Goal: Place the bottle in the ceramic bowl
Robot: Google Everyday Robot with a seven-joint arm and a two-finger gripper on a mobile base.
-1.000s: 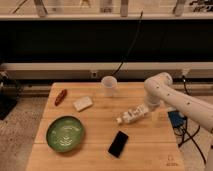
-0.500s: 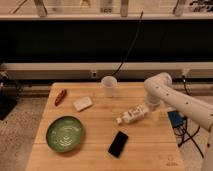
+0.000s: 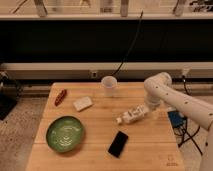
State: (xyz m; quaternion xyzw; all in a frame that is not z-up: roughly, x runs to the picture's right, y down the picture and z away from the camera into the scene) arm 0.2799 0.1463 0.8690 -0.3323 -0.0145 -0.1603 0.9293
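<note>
a google everyday robot's white arm reaches in from the right over a wooden table, its gripper lowered to the base end of the bottle, which lies on its side right of the table's centre with its narrow cap pointing left and slightly toward the camera. whether the gripper is wide, narrow or already clamped on the bottle cannot be told from this view; it sits right at the bottle's end, and contact looks likely but is not certain. the ceramic bowl, green with pale swirls inside, waits empty at the near left of the table, well apart from the bottle. between the two lies a black phone, just beside the bottle on its near side. a white cup stands upright at the far edge, a flat white block lies left of centre, and a small red object rests near the far left corner. the step in hand appears to be the grasp itself: the bottle is on the tabletop, not lifted. the next move would call for a firm hold on the rounded body, a lift high enough to pass over the phone, a carry leftward across the table, and a release above the bowl's middle so that the bottle does not roll out over the shallow rim.
</note>
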